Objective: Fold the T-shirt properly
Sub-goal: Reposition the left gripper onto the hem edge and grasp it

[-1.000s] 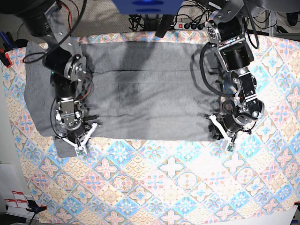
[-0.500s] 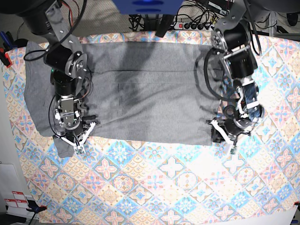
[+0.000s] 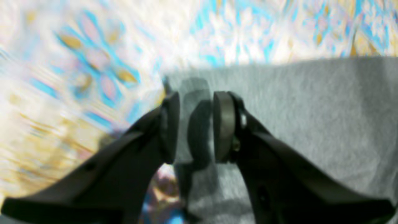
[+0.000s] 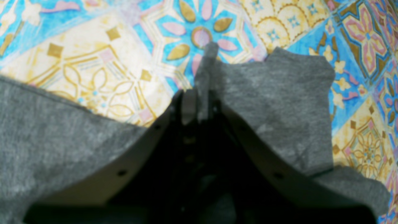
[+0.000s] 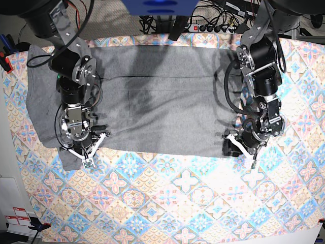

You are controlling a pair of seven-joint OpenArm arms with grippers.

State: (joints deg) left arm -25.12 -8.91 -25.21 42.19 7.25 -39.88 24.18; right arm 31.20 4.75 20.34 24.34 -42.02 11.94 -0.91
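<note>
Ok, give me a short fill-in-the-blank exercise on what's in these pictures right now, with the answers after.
1. The right gripper is pinching a fold of the ____ T-shirt.
2. The T-shirt lies on a patterned ____.
3. In the left wrist view, the left gripper has a ____ between its fingers.
4. In the base view, both grippers sit at the T-shirt's ____ edge.

Missing words: grey; tablecloth; gap; lower

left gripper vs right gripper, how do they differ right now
The right gripper has its jaws pinched tight on a raised fold of the T-shirt; the left gripper shows a clear gap between its pads, with grey cloth seen through it. The left wrist view is motion-blurred, the right wrist view steadier. Both sit at the shirt's near edge over the tablecloth.
</note>
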